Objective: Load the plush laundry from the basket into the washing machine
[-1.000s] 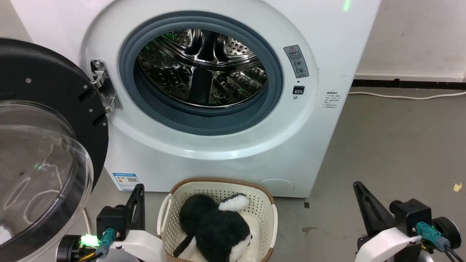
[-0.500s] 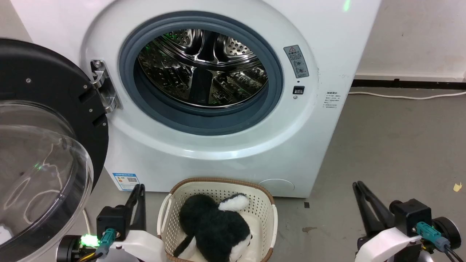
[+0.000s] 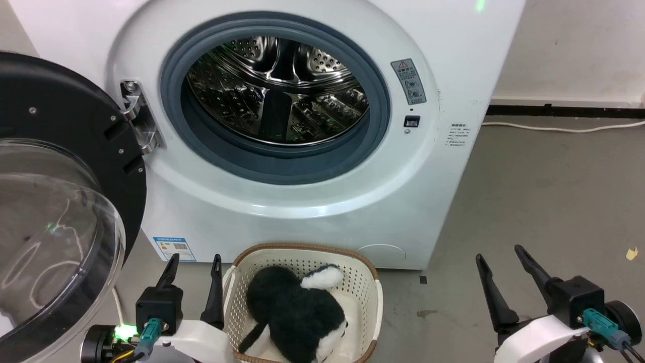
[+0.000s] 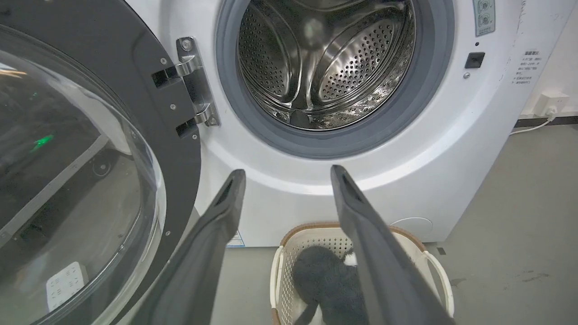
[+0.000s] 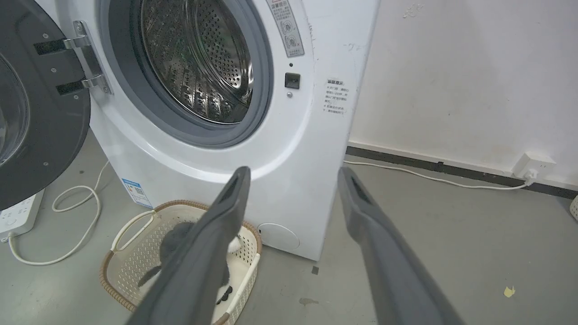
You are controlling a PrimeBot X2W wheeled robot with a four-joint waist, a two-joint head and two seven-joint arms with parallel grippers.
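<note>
The black-and-white plush toy (image 3: 297, 312) lies in the cream basket (image 3: 302, 248) on the floor, right before the white washing machine (image 3: 302, 222). The machine's black-framed domed door (image 3: 50, 176) is swung wide to the left, baring the steel drum (image 3: 277, 96). My left gripper (image 3: 195, 258) stands open just left of the basket, nothing between its fingers. Far to the basket's right, my right gripper (image 3: 498, 253) is open and holds nothing too. Along the left wrist view, the left gripper (image 4: 288, 171) frames the toy (image 4: 320, 280). The right gripper (image 5: 294, 171) partly hides the basket (image 5: 135, 216).
A white cable (image 3: 554, 128) runs along the wall's base on the right to a socket (image 5: 535, 164). A power strip (image 5: 18, 212) with a looped cord (image 5: 76, 203) lies under the open door. A yellow scrap (image 3: 630, 254) sits on the grey floor.
Both grippers have gone from shut to open, fingers spread apart. The head camera has shifted slightly, so the whole scene sits a little higher and to the left.
</note>
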